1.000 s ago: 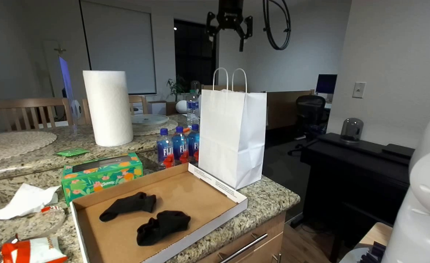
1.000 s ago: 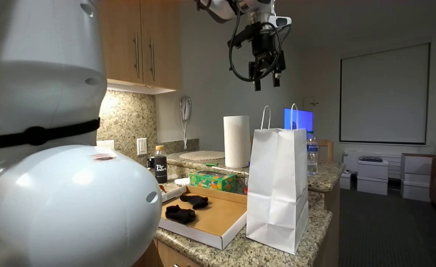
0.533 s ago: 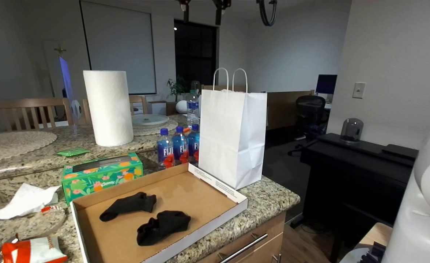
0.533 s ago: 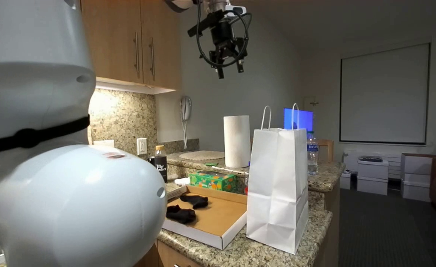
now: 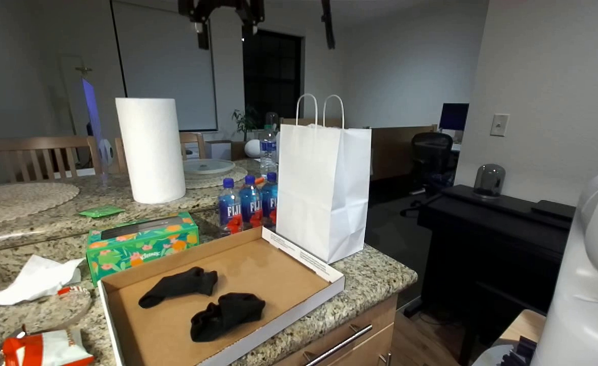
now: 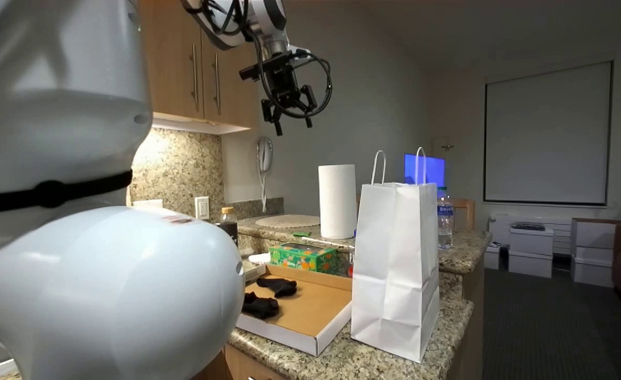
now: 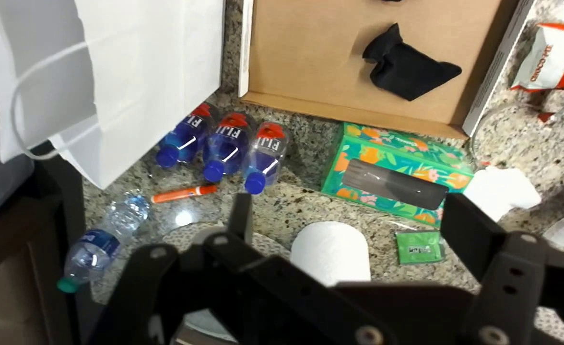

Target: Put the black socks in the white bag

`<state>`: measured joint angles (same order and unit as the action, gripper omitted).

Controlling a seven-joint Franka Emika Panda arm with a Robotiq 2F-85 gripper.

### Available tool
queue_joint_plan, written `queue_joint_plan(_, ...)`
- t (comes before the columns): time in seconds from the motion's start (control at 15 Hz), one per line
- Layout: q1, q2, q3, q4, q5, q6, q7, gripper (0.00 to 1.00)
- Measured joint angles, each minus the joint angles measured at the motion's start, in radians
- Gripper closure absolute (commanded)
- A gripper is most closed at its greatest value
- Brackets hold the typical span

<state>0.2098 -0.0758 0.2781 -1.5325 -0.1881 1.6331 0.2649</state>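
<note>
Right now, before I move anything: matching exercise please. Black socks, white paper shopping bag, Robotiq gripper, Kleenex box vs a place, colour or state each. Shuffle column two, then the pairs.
Column one
1. Black socks
2. White paper shopping bag
3. Robotiq gripper
4. Kleenex box

Column two
A. Up in the air, open, holding nothing
B. Green with a floral print
C. Standing upright on the granite countertop
D. Lying in the shallow cardboard tray

Right pairs: 1-D, 2-C, 3-A, 4-B
</note>
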Motion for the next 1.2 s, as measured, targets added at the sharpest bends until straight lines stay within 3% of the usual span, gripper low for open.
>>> queue_joint_plan(0.53,0.069,0.119,0.016,-0.067,0.014,0.204,-0.197,0.0)
queue_joint_plan(1.2,0.088,0.238,0.01,-0.295,0.001,0.435,-0.229,0.0)
